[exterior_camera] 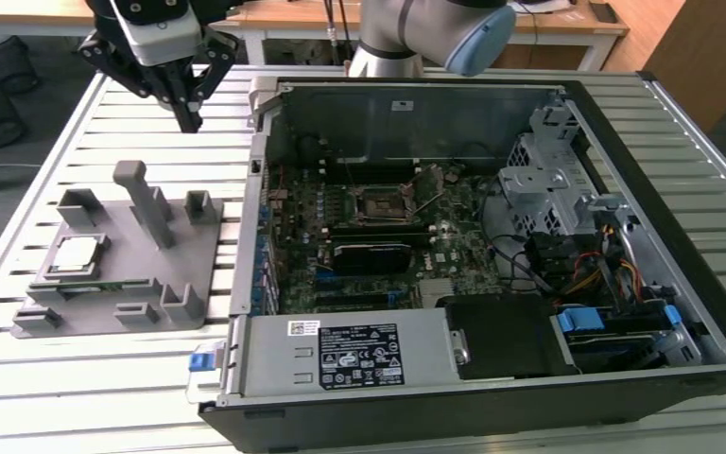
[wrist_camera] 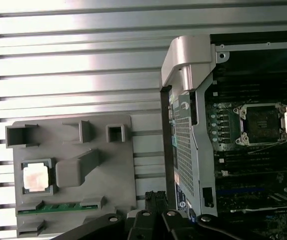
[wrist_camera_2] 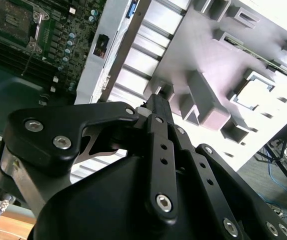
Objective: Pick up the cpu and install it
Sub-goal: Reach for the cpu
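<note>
The cpu [exterior_camera: 77, 253] is a small silver square lying in a recess of the grey fixture block [exterior_camera: 148, 274], at the exterior view's left; in the first wrist view the cpu [wrist_camera: 35, 177] sits in the same pocket. My gripper [exterior_camera: 190, 121] hangs above the slatted table, well behind the fixture and apart from the cpu. Its fingers [wrist_camera: 156, 197] are shut together and hold nothing. The black motherboard socket [exterior_camera: 382, 203] with its metal frame lies inside the open computer case; the socket [wrist_camera: 261, 124] also appears in the first wrist view.
The open computer case [exterior_camera: 665, 312] takes up the table's middle and right, with a drive cage [exterior_camera: 546, 175] and power supply [exterior_camera: 351, 355] inside. The fixture carries an upright post [exterior_camera: 148, 203] and a green memory stick [wrist_camera: 58, 206]. Bare slatted table [exterior_camera: 148, 142] lies under the gripper.
</note>
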Tool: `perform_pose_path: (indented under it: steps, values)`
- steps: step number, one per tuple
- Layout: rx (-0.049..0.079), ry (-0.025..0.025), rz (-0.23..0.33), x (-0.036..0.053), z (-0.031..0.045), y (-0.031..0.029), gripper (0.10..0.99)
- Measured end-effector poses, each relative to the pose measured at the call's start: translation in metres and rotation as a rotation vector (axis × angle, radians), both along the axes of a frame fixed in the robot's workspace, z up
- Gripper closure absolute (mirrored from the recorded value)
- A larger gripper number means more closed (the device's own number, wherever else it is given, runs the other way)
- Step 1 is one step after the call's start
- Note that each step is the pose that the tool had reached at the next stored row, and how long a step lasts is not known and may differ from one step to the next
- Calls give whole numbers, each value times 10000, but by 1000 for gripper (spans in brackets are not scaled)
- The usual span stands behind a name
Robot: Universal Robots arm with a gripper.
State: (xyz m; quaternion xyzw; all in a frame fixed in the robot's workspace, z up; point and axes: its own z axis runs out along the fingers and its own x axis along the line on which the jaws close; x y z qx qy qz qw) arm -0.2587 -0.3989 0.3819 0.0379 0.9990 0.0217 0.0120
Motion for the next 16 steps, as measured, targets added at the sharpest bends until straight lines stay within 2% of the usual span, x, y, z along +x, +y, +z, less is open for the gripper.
perform_pose_path:
  steps: [16]
  values:
    - [0, 1, 0, -137, -8, 0, 980]
